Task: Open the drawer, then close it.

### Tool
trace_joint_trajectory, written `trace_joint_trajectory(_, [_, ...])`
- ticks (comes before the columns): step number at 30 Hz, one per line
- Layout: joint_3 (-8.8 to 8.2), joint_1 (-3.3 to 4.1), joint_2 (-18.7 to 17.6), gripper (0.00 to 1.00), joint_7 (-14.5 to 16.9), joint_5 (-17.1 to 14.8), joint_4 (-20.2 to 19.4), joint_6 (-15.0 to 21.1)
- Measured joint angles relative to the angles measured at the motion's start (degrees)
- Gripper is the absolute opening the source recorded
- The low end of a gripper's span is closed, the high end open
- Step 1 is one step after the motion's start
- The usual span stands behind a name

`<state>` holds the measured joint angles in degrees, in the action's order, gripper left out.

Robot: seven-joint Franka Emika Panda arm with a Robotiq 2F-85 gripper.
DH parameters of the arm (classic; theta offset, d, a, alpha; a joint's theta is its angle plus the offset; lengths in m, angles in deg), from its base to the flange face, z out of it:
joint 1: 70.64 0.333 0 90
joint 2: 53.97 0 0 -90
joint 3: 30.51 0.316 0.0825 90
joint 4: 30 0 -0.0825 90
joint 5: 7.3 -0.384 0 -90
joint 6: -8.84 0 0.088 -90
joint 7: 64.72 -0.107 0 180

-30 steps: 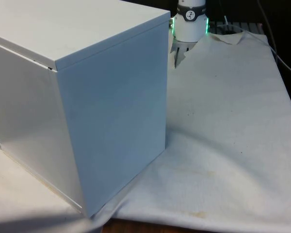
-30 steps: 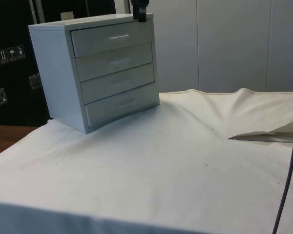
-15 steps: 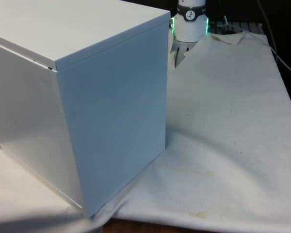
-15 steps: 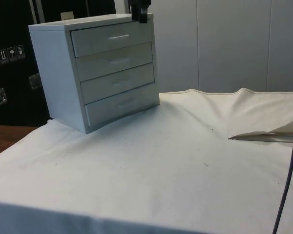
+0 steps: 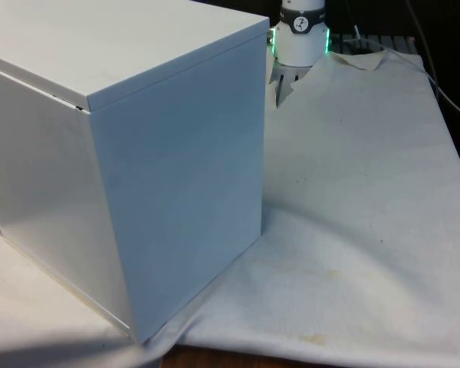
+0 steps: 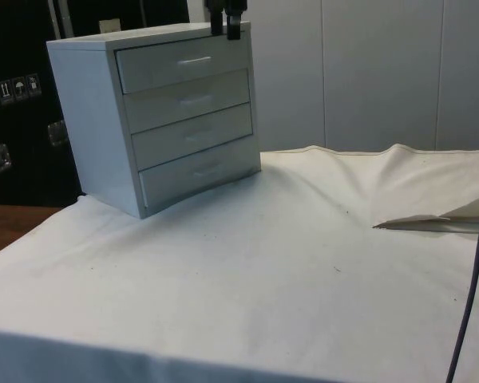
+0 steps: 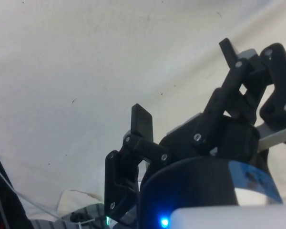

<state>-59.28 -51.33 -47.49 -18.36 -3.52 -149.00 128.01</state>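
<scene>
The pincer [image 6: 226, 22] is held high, over the open cloth in front of the chest of drawers [image 6: 164, 112], with its two fingers [image 7: 142, 121] spread apart and nothing between them; in the wrist view only the white cloth [image 7: 86, 71] is seen beyond the fingertips. The chest stands off to one side of the pincer, on the cloth-covered worktop [image 6: 263, 263], and all four of its drawers are shut. The top drawer [image 6: 184, 62] lies closest to the pincer, its small pale bar handle [image 6: 194, 59] a little below and to the side of the fingertips. The chest is judged stiff and fairly light, so it may slide on the loose cloth if it is pulled hard; a slow, straight pull is called for. Hold is best taken on the handle, which is thin and smooth and could slip from the fingers. The arm is judged to hang from above with the wrist pointed downward, and a turn towards the drawer fronts would be needed.
</scene>
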Motion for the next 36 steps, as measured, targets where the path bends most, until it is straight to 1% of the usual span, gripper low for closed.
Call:
trace_joint_trajectory(3, [0.0,0.0,-0.23,1.0,0.46,0.11,0.23,0.0])
trace_joint_trajectory(12, [0.0,0.0,-1.43,1.0,3.15,0.52,1.09,0.0])
trace_joint_trajectory(24, [0.06,0.0,-1.89,1.0,4.7,2.01,0.97,0.63])
trace_joint_trajectory(36, [0.06,0.06,-1.95,1.0,6.82,3.61,0.11,3.78])
